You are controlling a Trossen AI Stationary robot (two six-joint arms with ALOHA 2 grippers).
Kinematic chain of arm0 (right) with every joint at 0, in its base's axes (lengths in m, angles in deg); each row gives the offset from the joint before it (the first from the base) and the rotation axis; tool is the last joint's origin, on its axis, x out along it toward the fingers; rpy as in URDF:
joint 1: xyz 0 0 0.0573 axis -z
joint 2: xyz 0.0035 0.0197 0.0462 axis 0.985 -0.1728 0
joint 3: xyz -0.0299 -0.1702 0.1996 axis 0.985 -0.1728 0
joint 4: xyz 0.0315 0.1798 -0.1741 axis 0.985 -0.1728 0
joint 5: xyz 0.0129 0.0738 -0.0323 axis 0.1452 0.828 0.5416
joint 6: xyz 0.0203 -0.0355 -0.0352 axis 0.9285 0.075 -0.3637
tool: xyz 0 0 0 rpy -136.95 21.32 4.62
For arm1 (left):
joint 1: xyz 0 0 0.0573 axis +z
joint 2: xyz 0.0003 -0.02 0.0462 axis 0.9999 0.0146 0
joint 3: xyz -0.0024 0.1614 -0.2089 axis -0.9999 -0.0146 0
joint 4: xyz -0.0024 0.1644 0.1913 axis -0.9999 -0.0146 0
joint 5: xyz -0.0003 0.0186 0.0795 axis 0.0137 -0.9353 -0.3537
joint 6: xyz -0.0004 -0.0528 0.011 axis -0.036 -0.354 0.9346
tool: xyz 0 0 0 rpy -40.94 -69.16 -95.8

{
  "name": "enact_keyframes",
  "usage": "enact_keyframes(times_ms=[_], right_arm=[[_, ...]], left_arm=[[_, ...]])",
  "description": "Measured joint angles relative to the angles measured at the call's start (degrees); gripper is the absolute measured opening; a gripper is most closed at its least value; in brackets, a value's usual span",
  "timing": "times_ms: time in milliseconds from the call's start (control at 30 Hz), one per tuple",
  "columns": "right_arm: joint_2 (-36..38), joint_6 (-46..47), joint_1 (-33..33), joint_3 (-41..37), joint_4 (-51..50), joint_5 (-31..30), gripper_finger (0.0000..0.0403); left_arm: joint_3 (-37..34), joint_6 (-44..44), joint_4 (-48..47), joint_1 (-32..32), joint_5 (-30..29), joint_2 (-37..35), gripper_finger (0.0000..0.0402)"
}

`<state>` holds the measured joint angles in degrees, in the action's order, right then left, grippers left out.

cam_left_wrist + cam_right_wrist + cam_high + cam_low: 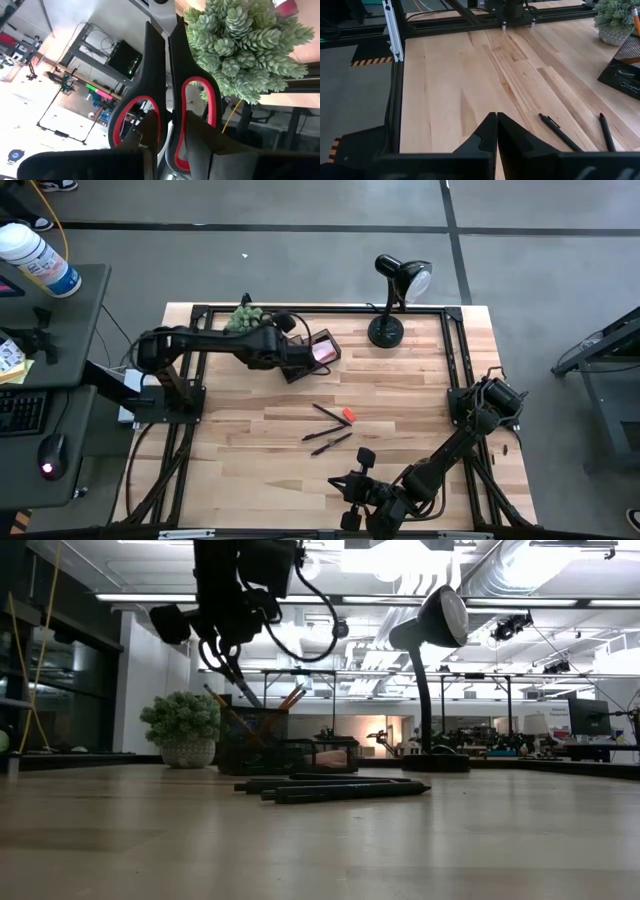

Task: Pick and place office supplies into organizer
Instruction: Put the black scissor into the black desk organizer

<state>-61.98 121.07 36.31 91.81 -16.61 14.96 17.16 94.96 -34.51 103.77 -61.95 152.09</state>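
Pale wooden table point(420, 410) with black frame rails along the edges. Near the back edge: black lamp point(388, 330) on its round base, mesh organizer point(312, 352) with a pink pad inside, small potted plant point(246, 318) at the back left. At mid-table: three black pens point(328, 427) lying loosely together, two of them crossing, a small red eraser point(349, 416) just beside them. Arm bases bolted at the left and right sides. Bare boards across the front left.

Red-handled scissors point(165, 100) raised over black mesh organizer point(312, 356); black pens point(328, 427), red eraser point(349, 416) mid-table
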Motion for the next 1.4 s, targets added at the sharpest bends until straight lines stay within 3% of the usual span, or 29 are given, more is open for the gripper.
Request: enact_keyframes(times_ms=[533,667,1067,1400], right_arm=[[0.00,-0.26,0.00,0.00,0.32,0.09,0.0005],[0.00,-0.20,0.00,0.00,0.33,0.09,0.0005],[0.00,-0.08,0.00,0.00,0.39,0.09,0.0002],[0.00,-0.04,0.00,0.00,0.39,0.33,0.0005]], left_arm=[[0.00,1.84,-2.02,-0.02,0.29,1.43,0.0048],[0.00,1.38,-2.38,-0.04,4.86,1.43,0.0075],[0.00,0.70,-3.06,-0.13,4.42,1.43,0.0190],[0.00,-2.43,-5.01,-0.52,3.89,1.36,0.0209]])
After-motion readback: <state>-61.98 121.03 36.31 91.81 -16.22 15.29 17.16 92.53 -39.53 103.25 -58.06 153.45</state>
